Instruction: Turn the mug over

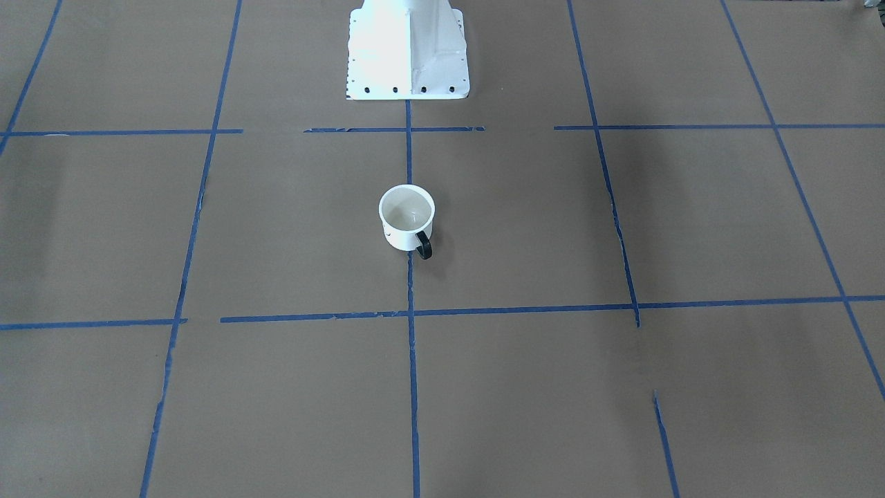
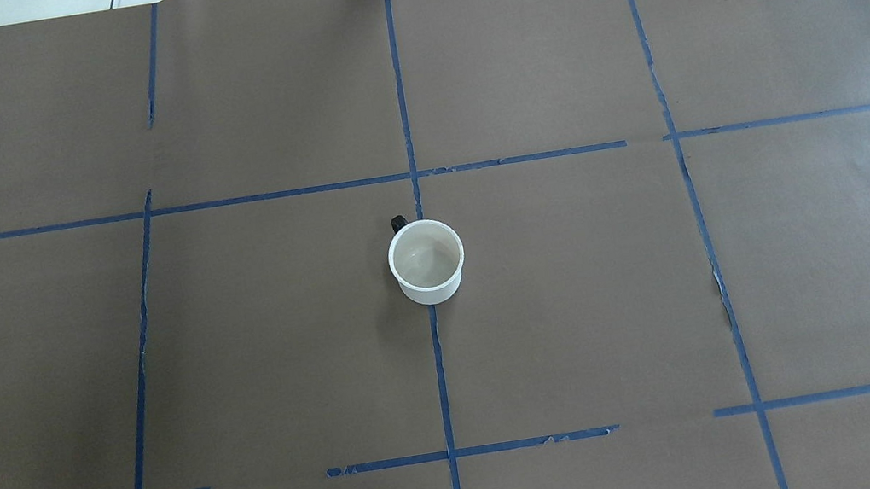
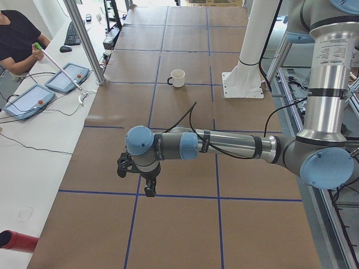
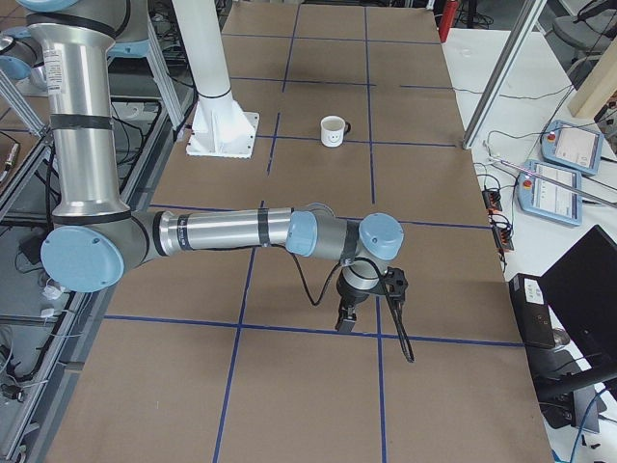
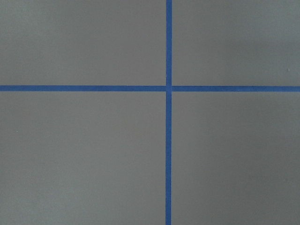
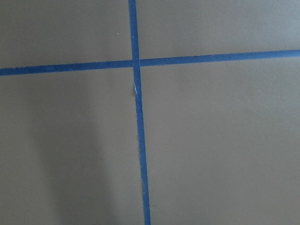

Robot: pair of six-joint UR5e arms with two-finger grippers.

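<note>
The small white mug (image 1: 406, 221) stands upright with its mouth up in the middle of the brown table, on a blue tape line. Its black handle (image 1: 424, 245) points away from the robot base. It also shows in the overhead view (image 2: 426, 261), the left side view (image 3: 178, 78) and the right side view (image 4: 333, 130). My left gripper (image 3: 148, 191) hangs over the table far from the mug; it is open. My right gripper (image 4: 344, 326) also hangs far from the mug; it is open too. Both wrist views show only paper and tape.
The white robot pedestal (image 1: 408, 48) stands at the table's robot side behind the mug. A person (image 3: 17, 39) sits at a side bench with teach pendants (image 3: 25, 101). A metal post (image 3: 84, 39) stands at the table's far edge. Blue tape lines grid the table.
</note>
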